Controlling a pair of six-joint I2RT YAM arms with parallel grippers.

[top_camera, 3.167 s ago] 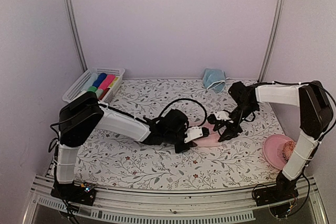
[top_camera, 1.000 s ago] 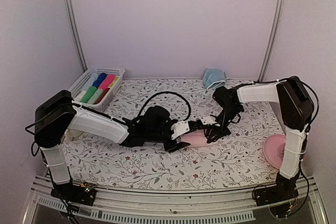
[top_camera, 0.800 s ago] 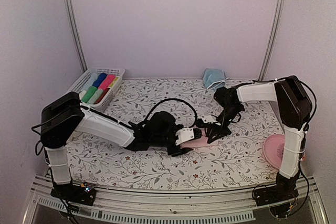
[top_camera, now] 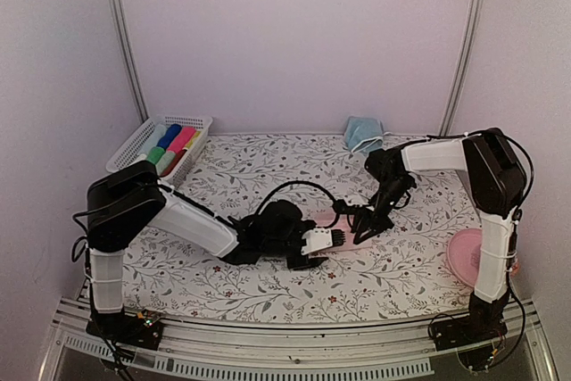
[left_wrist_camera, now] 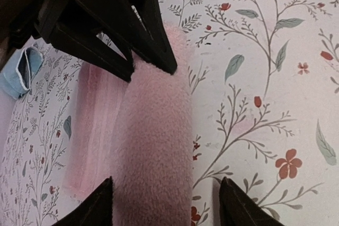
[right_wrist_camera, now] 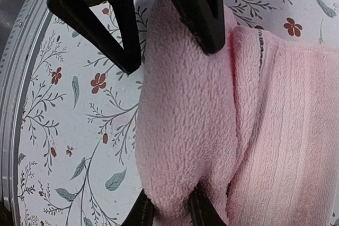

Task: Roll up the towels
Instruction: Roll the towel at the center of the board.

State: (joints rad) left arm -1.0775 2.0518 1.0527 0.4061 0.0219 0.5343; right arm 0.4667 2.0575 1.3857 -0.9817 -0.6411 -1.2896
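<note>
**A:** Where was the pink towel (top_camera: pixel 350 243)?

**B:** Mid-table on the floral cloth (top_camera: pixel 268 287), between the two arms and only part rolled. A plump roll (left_wrist_camera: pixel 153 146) lay along the near side, with a flat ribbed flap (right_wrist_camera: pixel 296 130) beyond it.

**A:** And the tools?

**B:** The left gripper (left_wrist_camera: pixel 165 183) stood wide open, one finger either side of the roll's end, gripping nothing. The right gripper (right_wrist_camera: pixel 169 197) was nearly closed at the opposite end, its tips nipping a fold of the pile.

**A:** How would it handle?

**B:** Light and soft, I judged. Plush fleece squashes under the fingers and has no stiffness, so a roll pushed from one end would likely skew or slacken. It looked grippy rather than slippery, and nothing about it could break.

**A:** Where to take hold?

**B:** At both ends of the roll together, fingers low against the cloth, turning toward the flap. Pinching the middle would only bunch it.
</note>
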